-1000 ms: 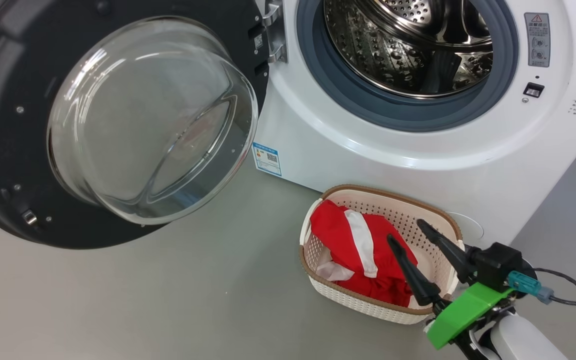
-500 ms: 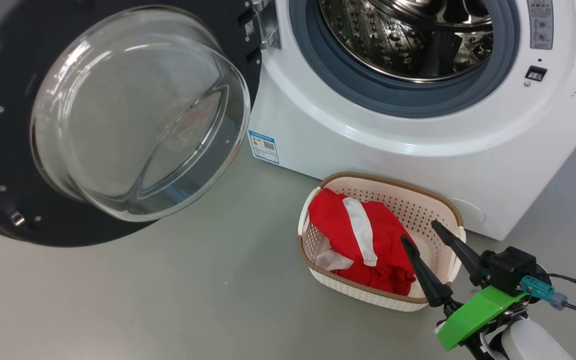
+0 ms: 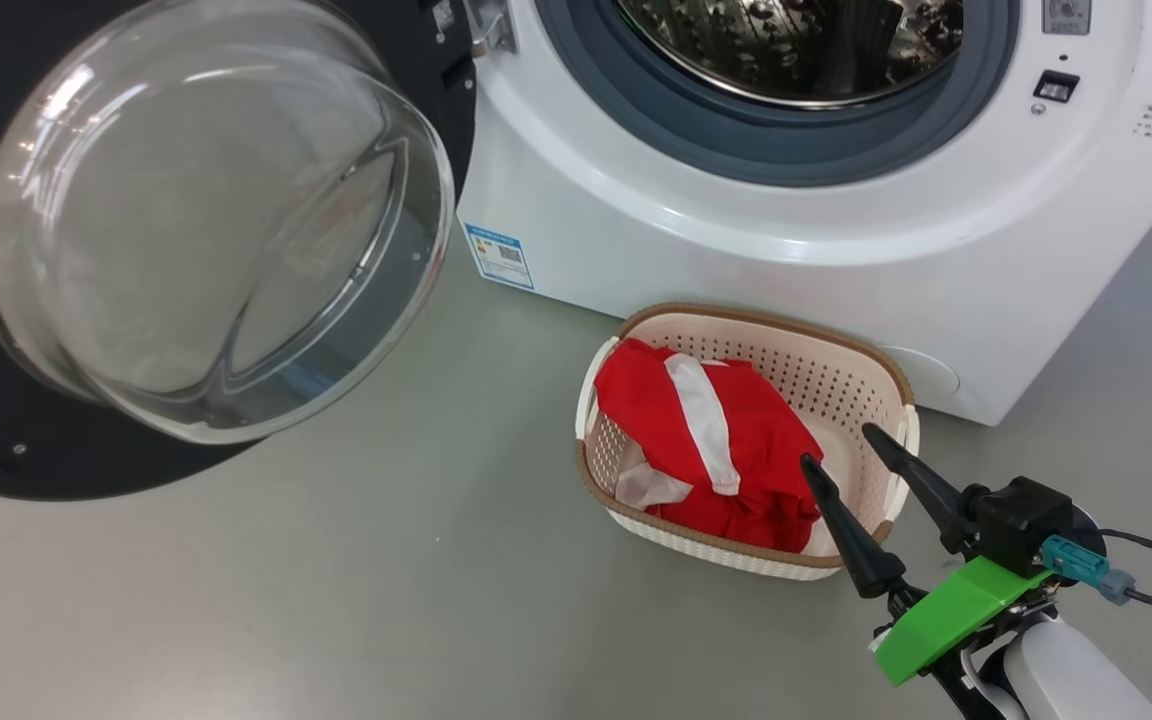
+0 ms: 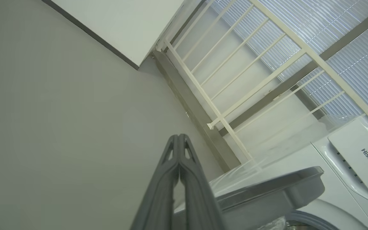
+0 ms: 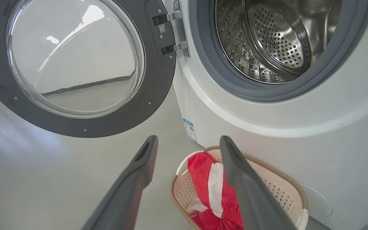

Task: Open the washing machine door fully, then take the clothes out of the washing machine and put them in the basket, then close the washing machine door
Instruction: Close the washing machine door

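Red white-striped clothes (image 3: 736,445) heaped in cream basket (image 3: 836,375) | left jaws pressed together | right jaws wide, empty

perforated shiny steel drum (image 5: 276,41), soft red cloth clothes (image 3: 706,440).

Grey floor (image 3: 336,600), white railing (image 4: 190,80) — slanted bars, ribbed pale panels (image 4: 299,16) behind

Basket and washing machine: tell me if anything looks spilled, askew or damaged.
Nothing stands out. The basket stands upright on the floor by the washing machine, red clothes inside it, none spilled. The door hangs open, unbroken.
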Controlling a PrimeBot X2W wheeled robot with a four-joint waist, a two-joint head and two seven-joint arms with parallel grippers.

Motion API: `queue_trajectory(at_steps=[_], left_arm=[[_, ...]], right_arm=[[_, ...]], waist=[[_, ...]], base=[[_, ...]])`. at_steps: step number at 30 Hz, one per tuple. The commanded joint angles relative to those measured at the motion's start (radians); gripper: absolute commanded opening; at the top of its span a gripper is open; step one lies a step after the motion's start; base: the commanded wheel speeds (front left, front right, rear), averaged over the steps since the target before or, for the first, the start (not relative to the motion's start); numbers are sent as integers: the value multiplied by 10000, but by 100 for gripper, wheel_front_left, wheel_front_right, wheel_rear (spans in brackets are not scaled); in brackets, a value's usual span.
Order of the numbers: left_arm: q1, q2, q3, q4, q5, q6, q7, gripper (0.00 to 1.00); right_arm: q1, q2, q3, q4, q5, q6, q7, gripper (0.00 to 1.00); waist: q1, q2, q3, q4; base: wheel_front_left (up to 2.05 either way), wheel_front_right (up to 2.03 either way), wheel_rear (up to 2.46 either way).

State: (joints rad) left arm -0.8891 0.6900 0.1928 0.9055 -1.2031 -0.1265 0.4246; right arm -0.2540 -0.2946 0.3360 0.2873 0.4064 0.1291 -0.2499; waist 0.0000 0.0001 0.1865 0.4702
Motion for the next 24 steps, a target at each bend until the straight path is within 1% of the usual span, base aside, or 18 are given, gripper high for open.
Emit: queue_trajectory(at_steps=[1,4,9,24], left_arm=[[-233,756,127,-198,-111,-41,170,0],[-211,723,-51,-176,-459,-41,850,0],[-16,638,-167,-142,-889,-41,1443,0],[574,478,-485,-610,-1461,-42,2021,0]], right_arm=[[-204,-79,173,-213,-133,16,-119,100],[-247,-139,193,-203,-134,16,-119,100],[-306,-220,230,-222,-125,16,-119,100],[-501,-301,409,-203,-156,16,-119,100]], waist=[[0,-1,111,-58],[0,-1,213,-81],[0,-1,334,-123],[0,-1,546,-328]], base=[[0,0,0],[0,0,0],[0,0,0],[0,0,0]])
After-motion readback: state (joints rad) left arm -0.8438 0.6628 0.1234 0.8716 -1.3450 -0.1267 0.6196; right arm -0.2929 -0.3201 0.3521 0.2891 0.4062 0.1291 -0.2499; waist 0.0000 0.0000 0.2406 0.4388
